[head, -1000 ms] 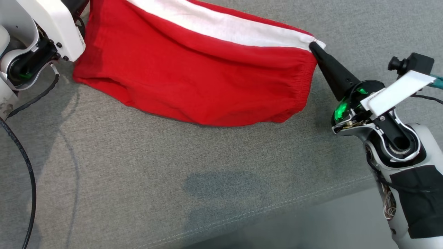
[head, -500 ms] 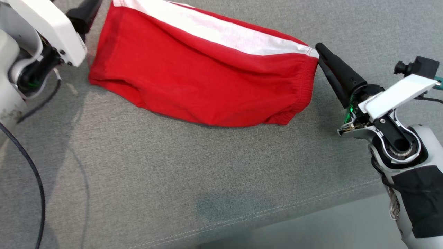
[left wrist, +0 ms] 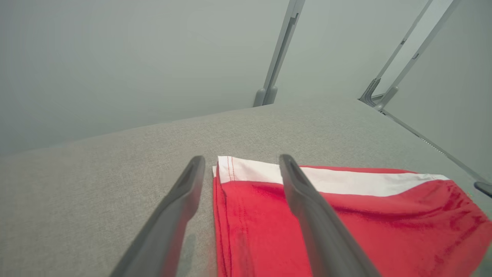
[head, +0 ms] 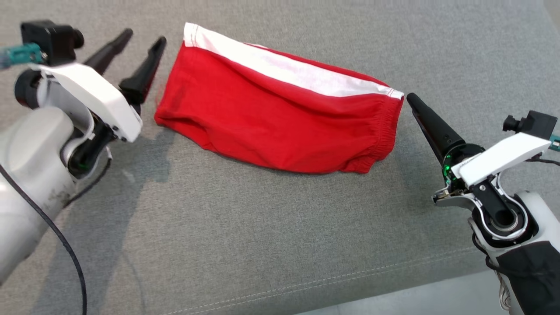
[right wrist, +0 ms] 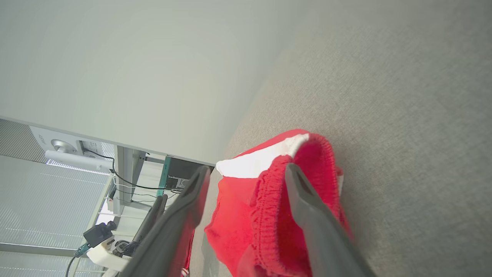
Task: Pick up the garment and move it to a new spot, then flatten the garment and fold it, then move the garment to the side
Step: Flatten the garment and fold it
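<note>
The garment (head: 280, 118), red shorts with a white side stripe and an elastic waistband, lies folded in a loose band on the grey fabric surface (head: 245, 218). My left gripper (head: 143, 39) stands open just left of its hem end, apart from the cloth. In the left wrist view its fingers (left wrist: 242, 158) point nearly level towards the white corner of the garment (left wrist: 384, 227), short of the cloth. My right gripper (head: 411, 99) points at the waistband corner with a small gap. Seen from the right wrist, that gripper (right wrist: 248, 169) is open and the gathered waistband (right wrist: 269, 200) lies beyond its fingers.
A stitched seam (head: 306, 284) marks the surface's front edge, with floor (head: 415, 297) beyond it at the lower right. Grey metal frame posts (left wrist: 280, 50) rise past the far edge. A desk with cables (right wrist: 127, 169) stands in the background.
Both grippers have opened and let go of the garment's two ends, then drawn back a little. The garment has settled onto the surface. The head camera has shifted.
</note>
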`<state>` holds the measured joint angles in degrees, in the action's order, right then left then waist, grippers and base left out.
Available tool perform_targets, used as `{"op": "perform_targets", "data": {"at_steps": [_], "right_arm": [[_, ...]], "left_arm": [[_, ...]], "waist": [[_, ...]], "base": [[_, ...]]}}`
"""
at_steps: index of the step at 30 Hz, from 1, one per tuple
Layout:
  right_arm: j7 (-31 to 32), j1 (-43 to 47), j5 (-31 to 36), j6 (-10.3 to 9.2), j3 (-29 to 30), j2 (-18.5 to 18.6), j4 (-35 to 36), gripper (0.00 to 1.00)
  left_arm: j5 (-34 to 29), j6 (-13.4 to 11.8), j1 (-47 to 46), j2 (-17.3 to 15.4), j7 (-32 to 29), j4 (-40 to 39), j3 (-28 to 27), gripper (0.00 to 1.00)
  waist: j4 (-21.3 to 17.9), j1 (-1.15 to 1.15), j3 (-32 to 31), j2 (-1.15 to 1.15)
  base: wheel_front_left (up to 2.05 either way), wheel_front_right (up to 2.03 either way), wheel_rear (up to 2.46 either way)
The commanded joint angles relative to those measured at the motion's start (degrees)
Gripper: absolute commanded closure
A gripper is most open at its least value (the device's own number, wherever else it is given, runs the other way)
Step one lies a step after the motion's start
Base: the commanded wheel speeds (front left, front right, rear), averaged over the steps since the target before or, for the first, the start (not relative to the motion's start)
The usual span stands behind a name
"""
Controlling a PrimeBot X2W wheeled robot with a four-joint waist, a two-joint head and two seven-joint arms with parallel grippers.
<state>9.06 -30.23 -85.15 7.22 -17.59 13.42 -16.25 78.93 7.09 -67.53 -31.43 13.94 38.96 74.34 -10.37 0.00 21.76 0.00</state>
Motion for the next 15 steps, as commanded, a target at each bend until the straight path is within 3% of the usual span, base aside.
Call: {"op": "perform_targets", "data": {"at_steps": [1, 8, 12, 15], "right_arm": [[-0.81, 1.12, 0.54, 0.26, -0.81, 0.98, 1.83, 0.0], [-10.54, 3.01, 5.65, 0.26, -2.38, 3.01, 1.84, 0.0], [-19.72, 3.5, 11.9, 0.26, -3.56, 5.02, -0.33, 0.0], [-23.28, 3.34, 18.66, 0.26, -3.92, 6.36, -3.11, 0.0]], "left_arm": [[0.23, 0.4, -0.36, -1.43, 0.64, -0.2, -2.08, 0.0], [-0.47, 0.4, 5.82, 0.57, 1.03, -0.24, -7.12, 0.0], [-3.1, 0.4, 10.74, 2.18, 1.04, -0.24, -12.77, 0.0], [-5.78, 0.4, 14.17, 3.23, 1.05, -0.3, -16.58, 0.0]], "waist": [[0.92, 0.0, -1.58, 0.0], [2.81, 0.0, -5.6, 0.0], [3.91, 0.0, -7.48, 0.0], [4.47, 0.0, -8.78, 0.0]], "base": [[0.0, 0.0, 0.0], [0.0, 0.0, 0.0], [0.0, 0.0, 0.0], [0.0, 0.0, 0.0]]}}
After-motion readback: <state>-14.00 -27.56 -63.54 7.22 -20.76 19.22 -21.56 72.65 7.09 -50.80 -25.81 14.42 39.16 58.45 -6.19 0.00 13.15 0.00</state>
